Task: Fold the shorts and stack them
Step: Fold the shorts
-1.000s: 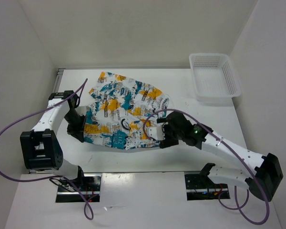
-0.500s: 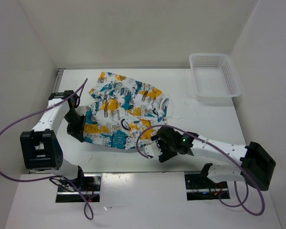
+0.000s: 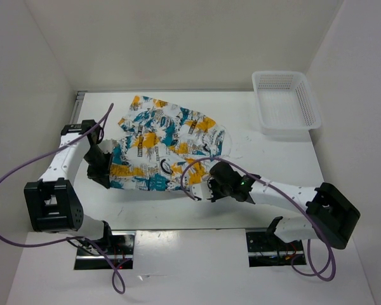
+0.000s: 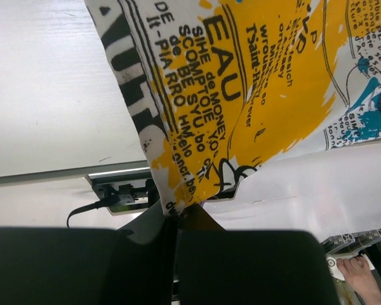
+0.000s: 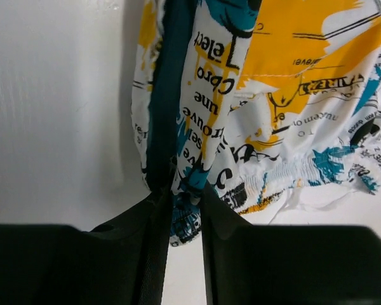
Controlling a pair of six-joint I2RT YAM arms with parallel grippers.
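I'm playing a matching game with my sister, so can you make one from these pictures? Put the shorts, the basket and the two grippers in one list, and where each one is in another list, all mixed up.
1. shorts
2. basket
3. left gripper
4. right gripper

A. at the far right corner of the table
B. shut on the shorts' near right corner
C. spread across the middle of the table
D. shut on the shorts' left edge

Pairs: 1-C, 2-A, 3-D, 4-B

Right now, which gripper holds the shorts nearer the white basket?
The right gripper, clamped on the shorts' right edge; the left gripper holds the opposite edge, farther from the basket.
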